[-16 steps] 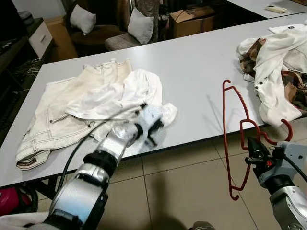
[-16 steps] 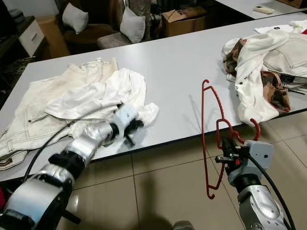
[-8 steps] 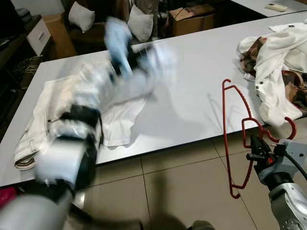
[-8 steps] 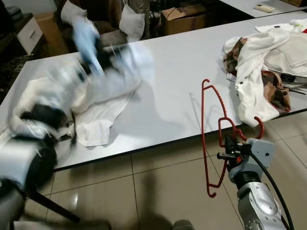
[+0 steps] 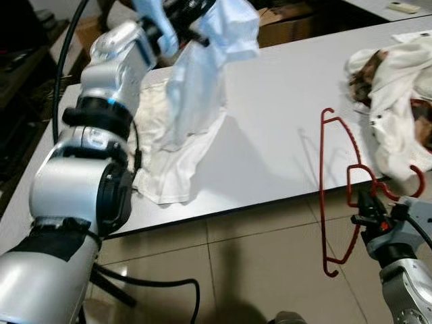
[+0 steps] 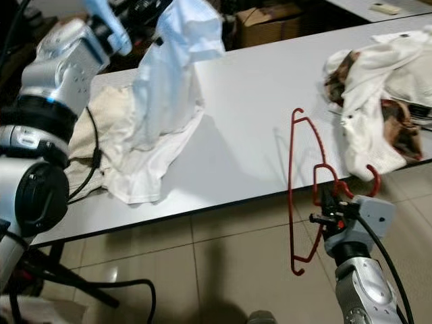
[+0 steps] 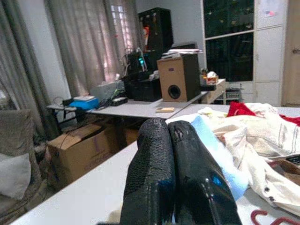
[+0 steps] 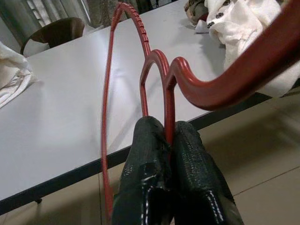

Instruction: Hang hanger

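**Shirt in the air, hanger waiting: where this could slip**

The left gripper [image 5: 181,8] is raised high above the table [image 5: 283,101], its two black fingers [image 7: 154,173] pressed together on a white shirt [image 5: 199,74]. The shirt hangs down from the pinch, and its lower hem rests on the table beside a pair of cream trousers [image 6: 91,125]. The right gripper [image 6: 329,210] sits just off the table's near edge, its fingers [image 8: 150,173] closed on the neck of a red hanger [image 6: 300,189], which stands upright with its hook pointing away toward a pile of clothes [image 5: 398,101] at the right.

The grip on the shirt looks like a bunched pinch of cloth, so the fabric may slide out under its own weight, or the neck opening may stay folded shut and refuse the hanger's shoulder. The trailing hem could drag the trousers along. The hanger is held by a thin rod between narrow fingers; pushing it into cloth could twist it in the grip. The hook is near the clothes pile and might snag there.
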You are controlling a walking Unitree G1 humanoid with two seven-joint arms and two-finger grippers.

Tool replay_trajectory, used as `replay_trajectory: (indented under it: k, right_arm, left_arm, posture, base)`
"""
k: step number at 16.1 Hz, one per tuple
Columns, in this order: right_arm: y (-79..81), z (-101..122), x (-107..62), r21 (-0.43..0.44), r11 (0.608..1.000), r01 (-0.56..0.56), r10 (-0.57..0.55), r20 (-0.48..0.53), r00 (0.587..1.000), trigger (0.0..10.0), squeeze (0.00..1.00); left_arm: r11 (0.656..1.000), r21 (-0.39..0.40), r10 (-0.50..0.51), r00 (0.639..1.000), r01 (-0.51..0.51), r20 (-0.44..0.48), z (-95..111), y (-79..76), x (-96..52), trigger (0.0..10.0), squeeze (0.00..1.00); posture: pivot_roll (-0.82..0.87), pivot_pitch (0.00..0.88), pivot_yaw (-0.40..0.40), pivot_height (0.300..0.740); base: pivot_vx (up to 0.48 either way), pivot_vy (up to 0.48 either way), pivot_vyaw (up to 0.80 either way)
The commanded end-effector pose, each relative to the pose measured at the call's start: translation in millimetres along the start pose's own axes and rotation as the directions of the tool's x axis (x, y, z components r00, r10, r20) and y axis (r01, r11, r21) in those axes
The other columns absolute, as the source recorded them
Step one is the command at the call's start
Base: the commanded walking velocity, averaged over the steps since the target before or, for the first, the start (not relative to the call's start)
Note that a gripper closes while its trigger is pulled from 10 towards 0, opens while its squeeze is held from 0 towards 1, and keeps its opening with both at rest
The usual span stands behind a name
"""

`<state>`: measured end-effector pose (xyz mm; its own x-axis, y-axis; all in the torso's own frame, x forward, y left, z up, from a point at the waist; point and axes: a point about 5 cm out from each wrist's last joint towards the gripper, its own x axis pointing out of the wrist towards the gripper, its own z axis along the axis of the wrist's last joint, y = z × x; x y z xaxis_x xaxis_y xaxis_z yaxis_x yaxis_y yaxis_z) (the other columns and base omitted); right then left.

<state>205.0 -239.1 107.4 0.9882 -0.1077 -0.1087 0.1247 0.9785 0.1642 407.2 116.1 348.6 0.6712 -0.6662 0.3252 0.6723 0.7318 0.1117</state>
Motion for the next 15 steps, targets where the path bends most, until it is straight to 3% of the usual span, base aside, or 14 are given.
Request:
replay_trajectory:
  k: [1, 4, 5, 6, 7, 8, 9, 11, 12, 13, 14, 15]
  right_arm:
    - [2.3, -7, 1.4, 0.011, 1.0, 0.006, -0.005, -0.026, 1.0, 10.0, 0.0]
    - [3.7, -8, 2.2, 0.013, 1.0, 0.009, -0.008, -0.025, 1.0, 10.0, 0.0]
    - [5.1, -8, 2.8, 0.014, 1.0, 0.007, -0.007, -0.023, 1.0, 10.0, 0.0]
    - [5.7, -9, 3.1, 0.015, 1.0, 0.006, -0.006, -0.022, 1.0, 10.0, 0.0]
    - [6.5, -10, 3.4, 0.015, 1.0, 0.004, -0.003, -0.023, 1.0, 10.0, 0.0]
    - [6.9, -10, 3.4, 0.014, 1.0, 0.002, -0.002, -0.023, 1.0, 10.0, 0.0]
    - [6.5, -9, 2.8, 0.009, 1.0, 0.003, -0.003, -0.02, 1.0, 10.0, 0.0]
    - [4.1, -8, 2.2, 0.006, 1.0, 0.009, -0.009, -0.017, 1.0, 10.0, 0.0]
    - [3.4, -8, 2.1, 0.002, 1.0, 0.009, -0.009, -0.019, 1.0, 10.0, 0.0]
    - [3.4, -8, 2.6, -0.001, 1.0, 0.007, -0.007, -0.02, 1.0, 10.0, 0.0]
    - [3.8, -8, 3.6, -0.002, 1.0, 0.006, -0.006, -0.02, 1.0, 10.0, 0.0]
    - [4.7, -8, 4.5, -0.004, 1.0, 0.003, -0.003, -0.017, 1.0, 10.0, 0.0]
  left_arm:
    - [0.998, 0.045, -0.03, 0.999, 0.031, -0.021, -1, -9.2, 8.4, 0.0, 0.0]
    - [0.984, 0.135, -0.091, 0.978, 0.118, -0.187, -50, -48.3, 21.9, 0.0, 0.0]
    - [0.976, 0.152, -0.108, 0.952, 0.157, -0.287, -85, -72.1, 23.0, 1.1, 0.0]
    - [0.975, 0.145, -0.105, 0.928, 0.166, -0.356, -110, -89.4, 21.8, 10.0, 0.0]
    - [0.965, 0.1, -0.178, 0.887, 0.241, -0.426, -133, -108.2, 16.5, 10.0, 0.0]
    - [0.959, 0.086, -0.204, 0.868, 0.27, -0.452, -143, -116.1, 13.7, 10.0, 1.0]
    - [0.951, 0.019, -0.263, 0.842, 0.308, -0.471, -154, -130.1, 10.8, 10.0, 1.0]
    - [0.944, 0.005, -0.289, 0.837, 0.329, -0.464, -152, -131.0, 10.6, 10.0, 1.0]
    - [0.921, -0.01, -0.346, 0.805, 0.389, -0.482, -155, -134.7, 7.4, 10.0, 1.0]
    - [0.874, 0.007, -0.412, 0.749, 0.486, -0.519, -162, -140.7, 1.0, 10.0, 1.0]
    - [0.848, 0.029, -0.435, 0.724, 0.53, -0.535, -165, -143.1, -2.9, 10.0, 1.0]
    - [0.837, 0.042, -0.445, 0.724, 0.545, -0.527, -165, -141.8, -5.3, 10.0, 1.0]
  posture:
    - [-0.27, 0.0, 0.2, 0.74]
    - [-0.27, 0.0, 0.204, 0.74]
    - [-0.27, 0.0, 0.204, 0.74]
    - [-0.27, 0.0, 0.202, 0.74]
    - [-0.27, 0.0, 0.202, 0.74]
    - [-0.27, 0.0, 0.202, 0.74]
    - [-0.28, 0.0, 0.209, 0.74]
    - [-0.28, 0.0, 0.205, 0.74]
    - [-0.28, 0.0, 0.205, 0.74]
    - [-0.27, 0.0, 0.202, 0.74]
    - [-0.28, 0.0, 0.201, 0.74]
    - [-0.28, 0.0, 0.201, 0.74]
  base:
    - [0.0, 0.0, 0.0]
    - [0.0, 0.0, 0.0]
    - [0.0, 0.0, 0.0]
    - [0.0, 0.0, 0.0]
    - [0.0, 0.0, 0.0]
    - [0.0, 0.0, 0.0]
    - [0.0, 0.0, 0.0]
    - [0.0, 0.0, 0.0]
    - [0.0, 0.0, 0.0]
    - [0.0, 0.0, 0.0]
    - [0.0, 0.0, 0.0]
    - [0.0, 0.0, 0.0]
